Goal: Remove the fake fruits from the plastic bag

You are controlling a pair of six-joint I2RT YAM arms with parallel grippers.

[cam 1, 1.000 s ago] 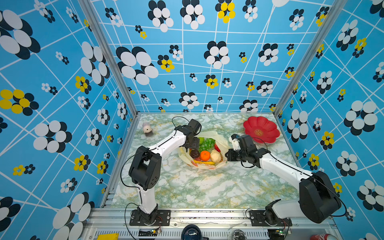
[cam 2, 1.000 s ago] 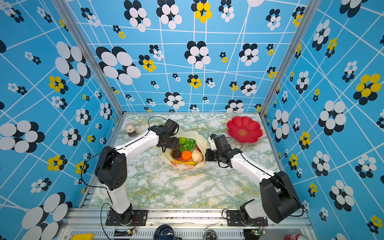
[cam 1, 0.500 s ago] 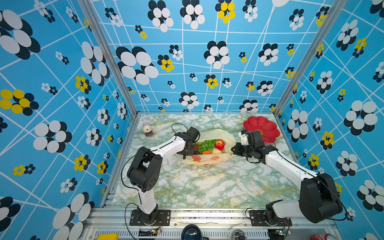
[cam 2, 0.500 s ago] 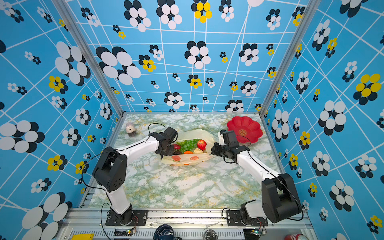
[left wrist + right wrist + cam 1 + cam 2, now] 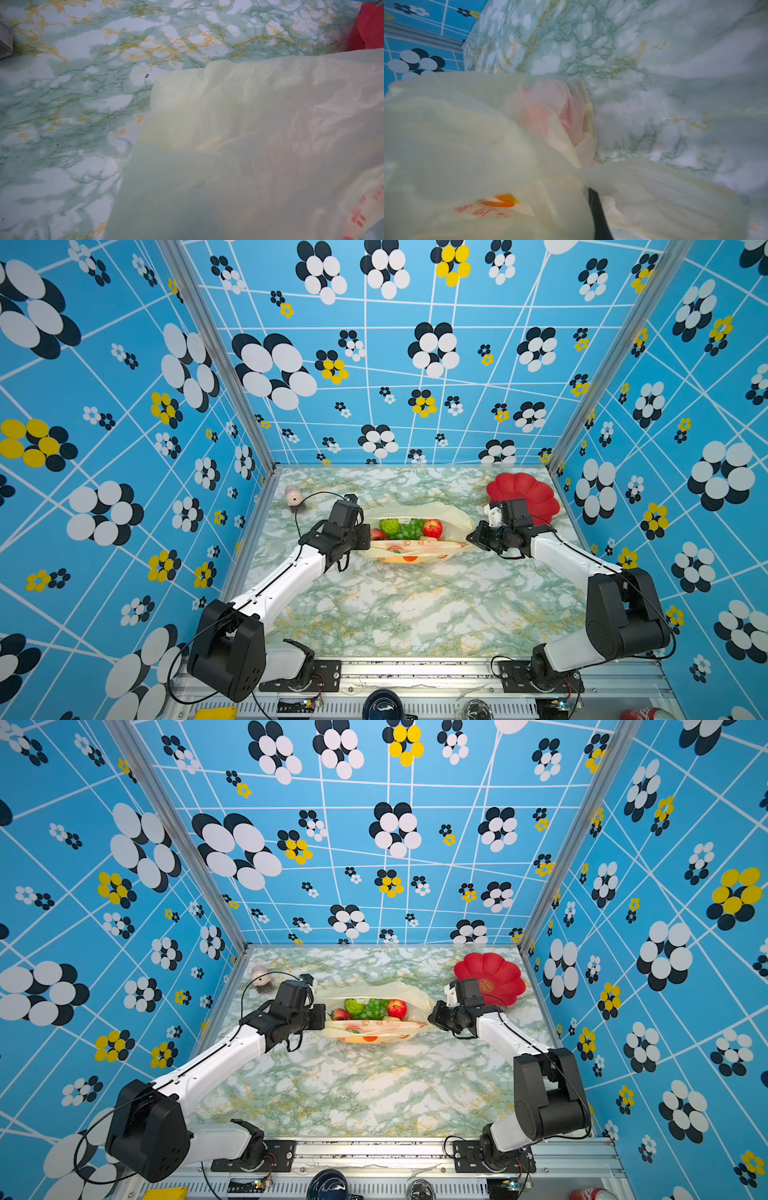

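Note:
The plastic bag lies mid-table in both top views, pulled into a long shape with its mouth open upward. Inside show the fake fruits: a green netted ball, green grapes, a red apple and a strawberry. My left gripper is shut at the bag's left end, where the film runs into it. My right gripper pinches the right end. In the right wrist view the bag bunches at one dark finger. Bag film hides the left jaws in the left wrist view.
A red flower-shaped plate sits at the back right, just behind my right wrist. A small pinkish jar stands at the back left near the wall. Patterned walls close in three sides of the marble-look table.
My left gripper came down from over the fruits and shut at the bag's left end. My right gripper moved right, and the bag stretched out long between them.

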